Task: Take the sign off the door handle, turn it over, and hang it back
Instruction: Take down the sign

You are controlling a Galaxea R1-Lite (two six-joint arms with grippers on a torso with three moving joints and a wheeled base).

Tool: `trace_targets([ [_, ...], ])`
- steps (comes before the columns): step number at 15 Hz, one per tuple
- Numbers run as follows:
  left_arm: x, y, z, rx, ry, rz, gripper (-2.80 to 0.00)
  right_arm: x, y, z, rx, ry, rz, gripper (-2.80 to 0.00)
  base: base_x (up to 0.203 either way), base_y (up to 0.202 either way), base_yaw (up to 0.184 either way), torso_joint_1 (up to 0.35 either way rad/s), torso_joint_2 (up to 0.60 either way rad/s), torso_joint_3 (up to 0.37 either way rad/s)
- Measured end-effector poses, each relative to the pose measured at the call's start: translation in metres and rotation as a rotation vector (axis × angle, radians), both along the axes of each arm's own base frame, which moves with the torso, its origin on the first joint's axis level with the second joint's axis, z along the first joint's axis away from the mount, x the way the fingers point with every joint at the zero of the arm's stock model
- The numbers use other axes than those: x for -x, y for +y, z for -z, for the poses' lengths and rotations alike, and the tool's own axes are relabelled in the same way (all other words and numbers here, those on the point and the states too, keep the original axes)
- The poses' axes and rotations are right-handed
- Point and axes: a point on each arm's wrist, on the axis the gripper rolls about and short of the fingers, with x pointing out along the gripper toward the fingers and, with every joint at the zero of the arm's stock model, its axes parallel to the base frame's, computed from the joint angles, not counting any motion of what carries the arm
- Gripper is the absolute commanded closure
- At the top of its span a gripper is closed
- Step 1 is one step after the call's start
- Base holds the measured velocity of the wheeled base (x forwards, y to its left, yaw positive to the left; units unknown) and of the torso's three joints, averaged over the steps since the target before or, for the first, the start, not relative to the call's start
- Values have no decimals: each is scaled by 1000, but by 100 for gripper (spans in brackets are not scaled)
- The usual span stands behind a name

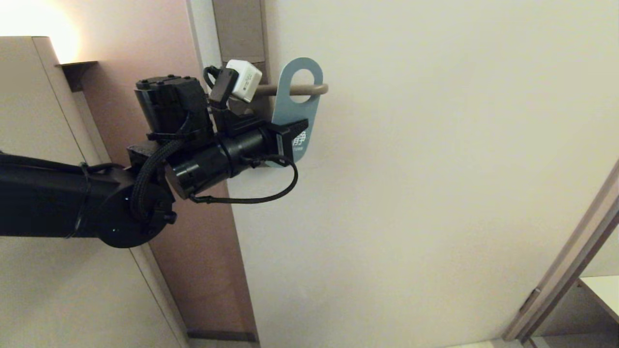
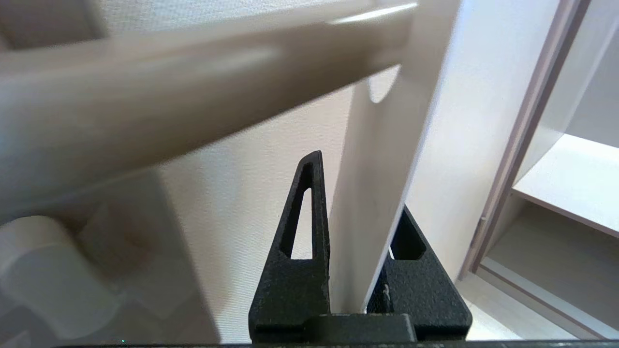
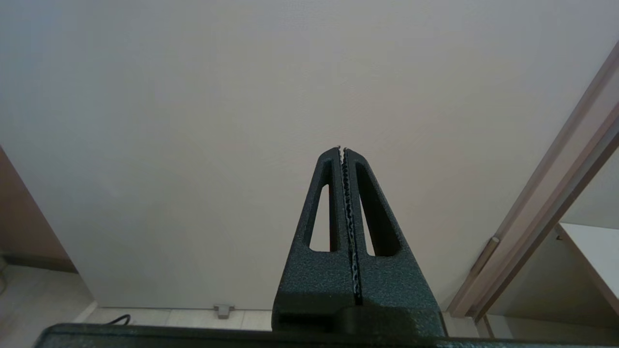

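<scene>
The sign (image 1: 296, 108) hangs by its oval hole on the door handle (image 1: 323, 89), blue face outward and tilted slightly. My left gripper (image 1: 294, 137) reaches in from the left and is shut on the sign's lower part. In the left wrist view the sign (image 2: 382, 183) shows its white face edge-on between the black fingers (image 2: 300, 270) of the left gripper (image 2: 358, 193). The blurred handle (image 2: 169, 96) runs through the sign's hole above. My right gripper (image 3: 342, 150) is shut on nothing and faces the bare door.
The pale door (image 1: 435, 193) fills most of the head view. A brown backplate (image 1: 239, 29) rises behind the handle's root. A door frame (image 1: 570, 261) and a shelf (image 1: 604, 290) lie at the lower right, a cabinet side (image 1: 29, 145) at the left.
</scene>
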Motion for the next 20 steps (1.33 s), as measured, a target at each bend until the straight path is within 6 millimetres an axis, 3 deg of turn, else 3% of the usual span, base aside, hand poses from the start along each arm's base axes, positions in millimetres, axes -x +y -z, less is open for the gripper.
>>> trace_targets([
  [7, 5, -16, 5, -4, 15, 2, 0, 0, 0, 0, 0, 0, 1, 0, 0, 0, 0, 0, 0, 0],
  [20, -9, -20, 2, 5, 2, -10, 0, 0, 0, 0, 0, 0, 1, 0, 0, 0, 0, 0, 0, 0],
])
